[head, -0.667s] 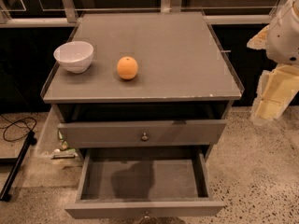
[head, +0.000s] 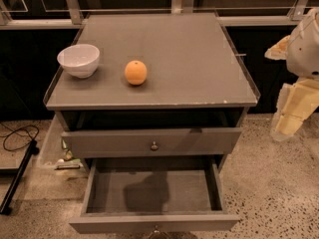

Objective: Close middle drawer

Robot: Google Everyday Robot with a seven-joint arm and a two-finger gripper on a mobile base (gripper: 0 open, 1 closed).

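Note:
The middle drawer (head: 154,222) of the grey cabinet is pulled far out at the bottom of the view. Its inside is bare, and its flat front with a small round knob sits at the lower edge. Above it, a narrower drawer front (head: 109,142) with a round knob stands slightly out under a dark gap. The lowest drawer is hidden. My gripper (head: 286,126), cream-coloured, hangs at the far right beside the cabinet. It is higher than the upper drawer front and touches nothing.
On the cabinet top (head: 189,63) stand a white bowl (head: 79,59) at the left and an orange (head: 135,72) near the middle. A black cable and stand (head: 17,176) lie on the speckled floor at the left. A railing runs behind the cabinet.
The arm at the right has shifted slightly lower. Both drawers, the bowl and the orange have not moved.

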